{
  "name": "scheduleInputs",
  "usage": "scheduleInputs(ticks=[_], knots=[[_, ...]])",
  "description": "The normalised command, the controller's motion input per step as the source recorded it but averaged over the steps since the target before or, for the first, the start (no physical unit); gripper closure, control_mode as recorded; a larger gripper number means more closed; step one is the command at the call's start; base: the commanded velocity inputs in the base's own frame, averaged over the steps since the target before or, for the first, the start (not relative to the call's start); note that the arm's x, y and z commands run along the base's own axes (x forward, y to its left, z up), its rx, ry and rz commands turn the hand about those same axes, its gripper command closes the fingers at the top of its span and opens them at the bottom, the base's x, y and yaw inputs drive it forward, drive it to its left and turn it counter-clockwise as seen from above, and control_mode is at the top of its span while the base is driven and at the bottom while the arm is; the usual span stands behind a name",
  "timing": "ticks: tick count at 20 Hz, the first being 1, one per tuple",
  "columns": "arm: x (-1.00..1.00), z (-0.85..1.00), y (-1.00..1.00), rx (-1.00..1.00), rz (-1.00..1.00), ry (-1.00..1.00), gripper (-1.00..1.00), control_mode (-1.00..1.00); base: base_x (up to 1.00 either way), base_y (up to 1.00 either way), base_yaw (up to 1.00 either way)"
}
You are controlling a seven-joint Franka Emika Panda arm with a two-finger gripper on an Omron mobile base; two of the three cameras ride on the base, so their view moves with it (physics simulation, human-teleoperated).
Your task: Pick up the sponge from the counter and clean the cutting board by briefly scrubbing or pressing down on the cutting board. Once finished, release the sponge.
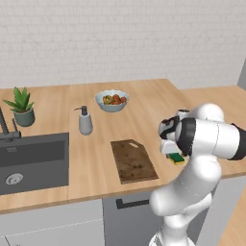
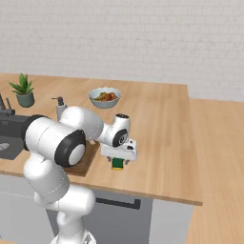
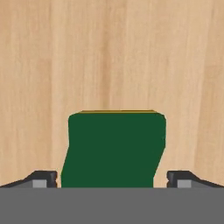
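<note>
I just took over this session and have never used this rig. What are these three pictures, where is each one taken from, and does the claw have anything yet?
You are looking at a white robot arm in a simulated kitchen. Two pictures come from cameras behind the arm, on its left and right, looking down over the counter. The third looks along the claw itself.

On the counter lie the dark brown cutting board, a soap dispenser, a bowl of fruit, a potted plant and a dark sink.

The claw is low over the sponge, a small green block with a yellow layer, just beside the board. The two fingertips stand either side of it with small gaps, so the claw looks open and the sponge does not appear gripped yet.
</note>
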Motion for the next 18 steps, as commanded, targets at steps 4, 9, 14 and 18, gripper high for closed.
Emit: scheduleInputs(ticks=[4,9,14,18], knots=[[0.0,-0.51,0.0,0.0,0.0,0.0,-1.0,-1.0,0.0,0.0,0.0],[-0.19,-0.56,0.18,0.0,0.02,0.0,-1.0,-1.0,0.0,0.0,0.0],[-0.44,-0.64,0.25,-0.02,0.05,0.0,-1.0,-1.0,0.0,0.0,0.0],[-0.35,-0.62,0.22,-0.01,0.06,0.0,1.0,-1.0,0.0,0.0,0.0]])
